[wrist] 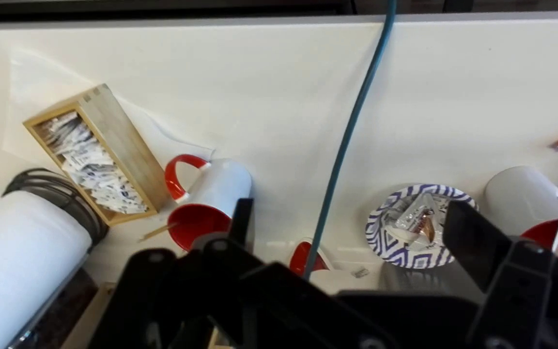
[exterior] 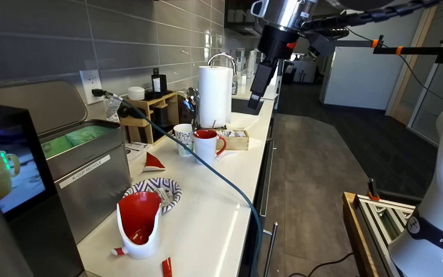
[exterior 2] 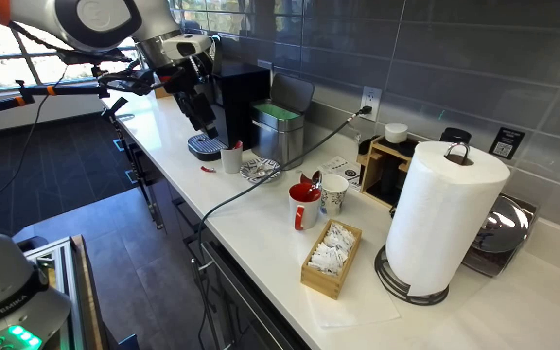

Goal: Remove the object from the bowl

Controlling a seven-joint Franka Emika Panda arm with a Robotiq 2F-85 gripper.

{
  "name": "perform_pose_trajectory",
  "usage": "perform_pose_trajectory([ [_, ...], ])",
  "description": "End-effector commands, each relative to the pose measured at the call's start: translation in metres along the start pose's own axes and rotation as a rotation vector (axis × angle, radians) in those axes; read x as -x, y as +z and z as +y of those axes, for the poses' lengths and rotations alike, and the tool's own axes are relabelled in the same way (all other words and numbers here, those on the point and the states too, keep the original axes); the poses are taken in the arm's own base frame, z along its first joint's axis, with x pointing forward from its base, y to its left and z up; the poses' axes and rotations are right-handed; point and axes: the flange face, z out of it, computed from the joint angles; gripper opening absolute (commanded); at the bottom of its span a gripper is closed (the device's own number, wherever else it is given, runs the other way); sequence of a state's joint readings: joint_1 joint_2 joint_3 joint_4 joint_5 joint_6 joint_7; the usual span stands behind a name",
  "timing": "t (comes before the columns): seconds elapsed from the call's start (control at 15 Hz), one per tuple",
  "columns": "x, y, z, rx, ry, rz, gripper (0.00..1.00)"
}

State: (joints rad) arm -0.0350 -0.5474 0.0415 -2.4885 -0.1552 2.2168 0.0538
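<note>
One striped bowl (wrist: 379,241), right side of the wrist frame; one whole mug (wrist: 223,184) left of centre, one broken mug (wrist: 521,198) at far right. Jaws spread wide, in the air above the desk (wrist: 279,97). Whitish wrapper (wrist: 415,213) lies in the bowl — long axis looks lower left to upper right, though overlapping scraps (wrist: 419,242) muddy it.

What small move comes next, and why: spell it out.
Probably shift the open pincer sideways over the zigzag-patterned bowl before lowering: in the wrist view, its crumpled wrappers show off-center, while the blue cable crosses nearer mid-gap.
</note>
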Motion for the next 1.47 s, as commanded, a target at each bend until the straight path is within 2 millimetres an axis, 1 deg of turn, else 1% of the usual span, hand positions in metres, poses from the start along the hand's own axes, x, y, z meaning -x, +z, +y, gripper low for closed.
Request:
perform_pose_trajectory([
  [0.0, -0.022, 0.016, -0.044, 0.002, -0.088, 0.038, 1.00],
  [0.2, -0.045, 0.043, -0.087, 0.014, -0.208, 0.014, 1.00],
  [0.4, -0.071, 0.066, -0.116, 0.016, -0.314, -0.017, 1.00],
  [0.53, -0.093, 0.084, -0.127, 0.038, -0.366, -0.040, 1.00],
  [0.67, -0.116, 0.100, -0.131, 0.057, -0.395, -0.063, 1.00],
  [0.73, -0.125, 0.102, -0.129, 0.045, -0.404, -0.080, 1.00],
  [0.8, -0.101, 0.091, -0.127, 0.034, -0.371, -0.041, 1.00],
  [0.93, -0.118, 0.102, -0.127, 0.028, -0.383, -0.057, 1.00],
  [1.0, -0.123, 0.104, -0.126, 0.027, -0.384, -0.061, 1.00],
  [1.2, -0.125, 0.103, -0.127, 0.027, -0.388, -0.062, 1.00],
  [1.27, -0.129, 0.122, -0.134, 0.008, -0.409, -0.075, 1.00],
  [1.33, -0.130, 0.129, -0.136, 0.008, -0.430, -0.068, 1.00],
  [1.4, -0.133, 0.141, -0.140, -0.013, -0.477, -0.070, 1.00],
])
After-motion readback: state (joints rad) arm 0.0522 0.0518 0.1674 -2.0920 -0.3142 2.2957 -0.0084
